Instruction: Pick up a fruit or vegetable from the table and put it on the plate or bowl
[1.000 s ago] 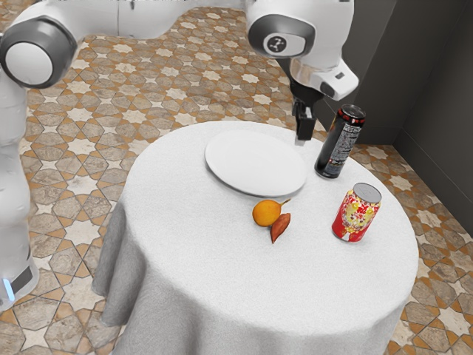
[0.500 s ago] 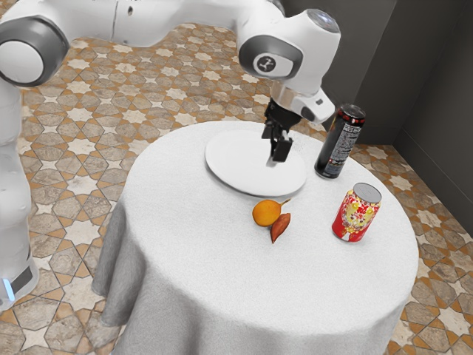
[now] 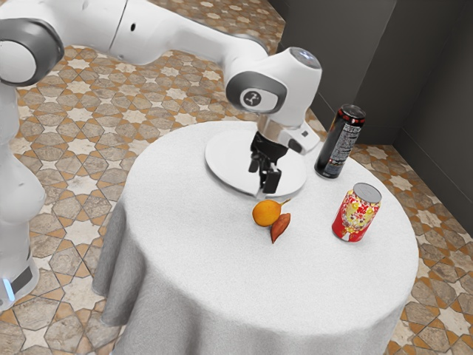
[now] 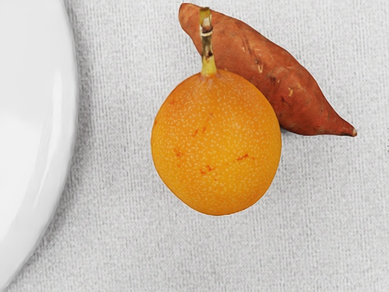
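An orange round fruit [image 3: 265, 213] with a stem lies on the white tablecloth, touching a brown sweet potato [image 3: 280, 226] beside it. A white plate [image 3: 230, 157] sits just behind them. My gripper [image 3: 266, 177] hangs open over the plate's near rim, a little above the fruit, with nothing between its fingers. In the wrist view the orange fruit [image 4: 216, 143] lies right under my hand, the sweet potato [image 4: 267, 70] rests against its stem side, and the plate's edge [image 4: 30, 134] curves past on the other side.
A tall black can [image 3: 339, 141] stands at the exterior view's right of the plate. A red patterned can [image 3: 356, 212] stands to the right of the sweet potato. The round table [image 3: 222, 296] drops off on all sides.
My arm has swung from beside the black can across the plate toward the exterior view's left and down, and now hangs above the orange fruit. The objects have not moved.
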You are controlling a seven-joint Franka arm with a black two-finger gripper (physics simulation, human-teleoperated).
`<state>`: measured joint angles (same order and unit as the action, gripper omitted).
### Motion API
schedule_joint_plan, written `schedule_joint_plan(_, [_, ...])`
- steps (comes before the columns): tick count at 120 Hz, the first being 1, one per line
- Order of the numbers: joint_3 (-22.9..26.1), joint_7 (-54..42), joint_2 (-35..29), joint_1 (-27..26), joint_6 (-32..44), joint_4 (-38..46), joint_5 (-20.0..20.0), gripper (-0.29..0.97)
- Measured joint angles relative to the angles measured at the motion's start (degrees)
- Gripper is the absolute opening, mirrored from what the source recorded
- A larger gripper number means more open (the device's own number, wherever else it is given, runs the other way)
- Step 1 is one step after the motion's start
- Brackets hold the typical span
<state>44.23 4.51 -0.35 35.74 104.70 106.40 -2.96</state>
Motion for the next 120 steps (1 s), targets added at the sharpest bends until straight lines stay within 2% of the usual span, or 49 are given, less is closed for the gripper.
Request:
schedule_joint_plan(14, [1.9,-0.5,3.5,1.9,2.8,-0.1,0.1,0.68])
schedule_joint_plan(26, [2.7,-0.9,5.7,6.4,5.2,-0.4,-0.5,0.68])
schedule_joint_plan(35, [3.0,-1.2,7.5,7.8,6.5,-0.9,-0.9,0.68])
schedule_joint_plan(86, [6.8,-2.4,12.5,7.1,9.4,-2.7,-3.8,0.68])
schedule_joint_plan(120, [7.5,-2.8,13.7,6.7,10.0,-2.1,-3.7,0.68])
